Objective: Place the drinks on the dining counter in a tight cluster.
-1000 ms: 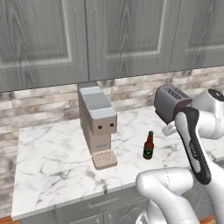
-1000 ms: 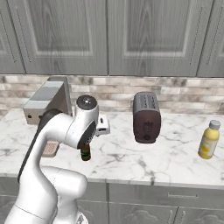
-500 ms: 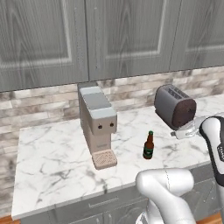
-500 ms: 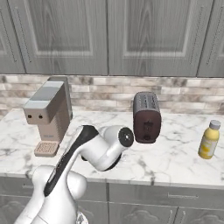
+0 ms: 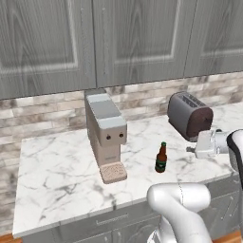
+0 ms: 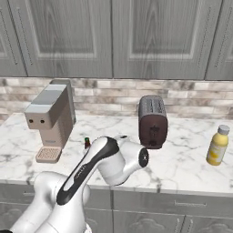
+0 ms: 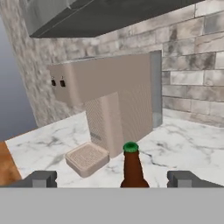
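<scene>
gripper [image 7: 112, 179] spread wide, level with the beer bottle [image 7: 132, 167] standing right of the coffee machine [image 7: 111, 105].

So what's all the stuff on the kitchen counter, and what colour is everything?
beer bottle: one, dark brown with a green cap, upright on the worktop, right of the coffee machine.
juice bottle: one, yellow with a pale cap, upright at the far right of the worktop.
coffee machine: one, beige with a grey top, on the left part of the worktop.
toaster: one, dark brown and silver, near the brick wall.
worktop: one, white marble with grey veins.
brick wall: grey-brown, behind the worktop.
cabinets: grey, above and below the worktop.
gripper: one, dark fingers, open, with the beer bottle between them in the hand view.
</scene>
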